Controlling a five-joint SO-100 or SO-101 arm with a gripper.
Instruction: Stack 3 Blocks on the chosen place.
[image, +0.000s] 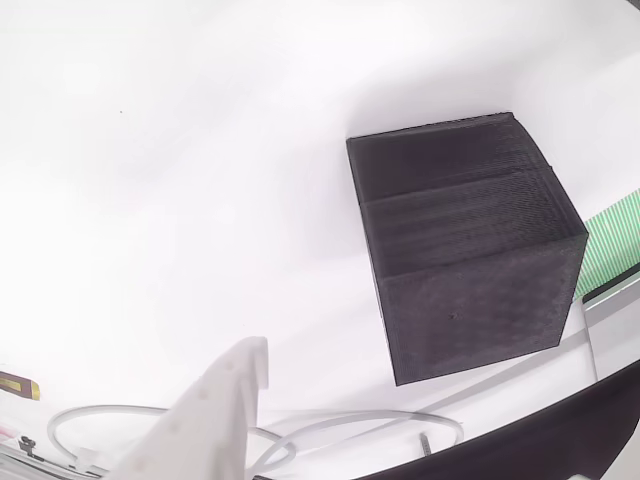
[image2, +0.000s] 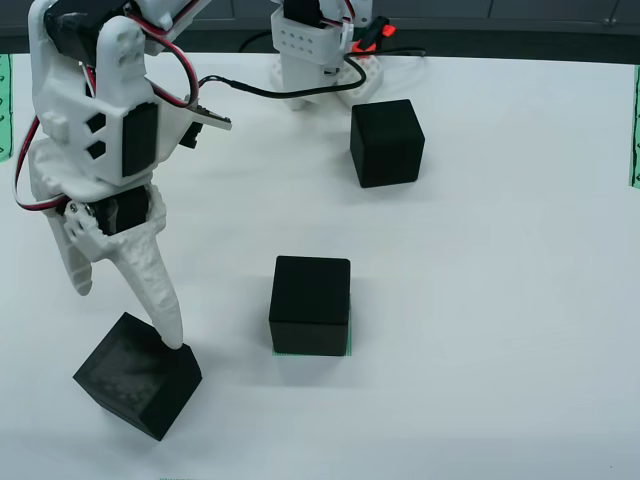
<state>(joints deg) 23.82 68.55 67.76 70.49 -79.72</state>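
In the view from the front, the gripper is seen near the bench's left edge, one long finger touching the top of the tilted left cube; the jaws are spread wide. The middle cube hides most of a green patch. The far cube sits by the arm base.

In the view that rides on the gripper, a seamed cube is shown, a striped patch cut off at right.
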